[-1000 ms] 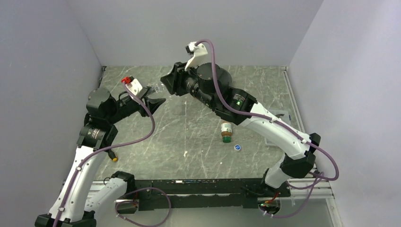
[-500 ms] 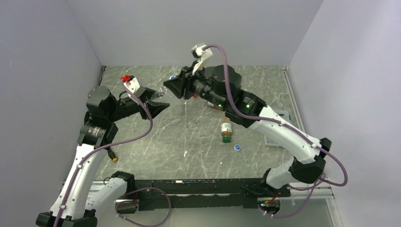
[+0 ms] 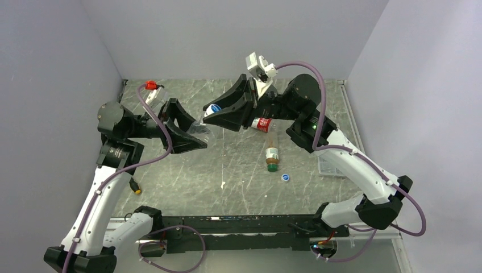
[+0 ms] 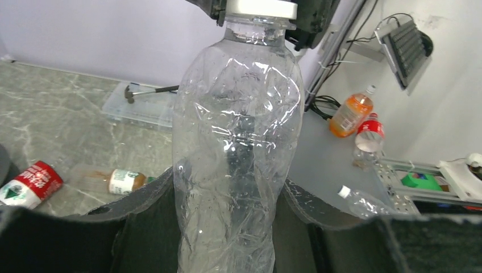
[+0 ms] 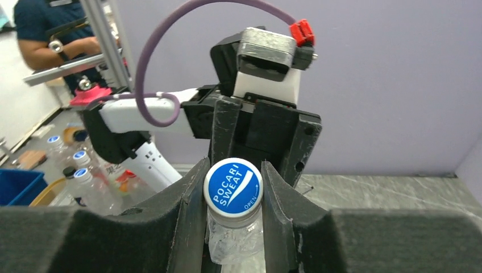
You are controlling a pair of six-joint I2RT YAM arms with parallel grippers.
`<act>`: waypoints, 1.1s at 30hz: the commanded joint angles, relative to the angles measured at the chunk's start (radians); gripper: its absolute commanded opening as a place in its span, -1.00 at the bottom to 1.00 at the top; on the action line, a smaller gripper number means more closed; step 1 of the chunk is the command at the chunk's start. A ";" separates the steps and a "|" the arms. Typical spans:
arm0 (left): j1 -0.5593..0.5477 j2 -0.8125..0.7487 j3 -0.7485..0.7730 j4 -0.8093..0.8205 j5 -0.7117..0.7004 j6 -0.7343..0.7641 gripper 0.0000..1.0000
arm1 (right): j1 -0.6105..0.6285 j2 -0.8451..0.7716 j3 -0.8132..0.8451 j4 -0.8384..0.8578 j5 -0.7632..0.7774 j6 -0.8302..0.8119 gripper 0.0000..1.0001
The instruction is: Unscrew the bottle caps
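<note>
Held up off the grey marbled surface [image 3: 239,182], between the two arms: a crumpled clear bottle [image 4: 239,142]. Gripped round the body by the left gripper [image 3: 192,132], with fingers [image 4: 142,199] pinching it on both sides. Clamped at its blue Pocari Sweat cap [image 5: 233,187] by the right gripper [image 3: 211,114], with fingers [image 5: 190,196] pressed against the cap's rim. Lying flat on the surface: a red-labelled bottle [image 3: 261,124], an amber bottle [image 3: 272,156] just nearer, a loose blue cap [image 3: 286,177] beside that. Enclosed on three sides by plain lilac walls [image 3: 227,34].
</note>
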 commanded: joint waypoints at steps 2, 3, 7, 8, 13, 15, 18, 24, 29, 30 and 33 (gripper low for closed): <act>0.004 0.017 0.026 0.018 0.029 -0.094 -0.03 | 0.010 0.022 0.098 -0.023 -0.175 -0.032 -0.18; 0.004 0.016 0.033 -0.020 0.020 -0.054 -0.04 | 0.010 0.022 0.107 -0.064 -0.120 -0.047 0.11; 0.004 0.010 0.090 -0.274 -0.070 0.190 -0.05 | 0.010 0.006 0.127 -0.191 0.221 -0.064 0.87; 0.004 0.006 0.098 -0.322 -0.109 0.249 -0.06 | 0.011 -0.001 0.128 -0.209 0.283 -0.055 0.98; 0.004 -0.013 0.100 -0.492 -0.393 0.490 -0.10 | 0.032 -0.027 0.158 -0.312 0.651 0.037 0.99; 0.004 -0.028 0.081 -0.493 -0.470 0.564 -0.08 | 0.055 -0.003 0.220 -0.392 0.797 0.068 0.99; 0.004 -0.055 0.043 -0.456 -0.530 0.635 -0.07 | 0.111 0.066 0.306 -0.500 0.964 0.066 0.99; 0.003 -0.061 0.029 -0.455 -0.595 0.687 -0.09 | 0.169 0.173 0.418 -0.563 1.100 0.061 0.86; 0.004 -0.075 0.015 -0.443 -0.611 0.699 -0.09 | 0.170 0.233 0.462 -0.574 1.090 0.080 0.73; 0.004 -0.078 0.013 -0.441 -0.612 0.699 -0.08 | 0.170 0.243 0.468 -0.577 1.086 0.084 0.70; 0.004 -0.079 0.014 -0.444 -0.614 0.700 -0.09 | 0.170 0.255 0.458 -0.558 1.064 0.099 0.53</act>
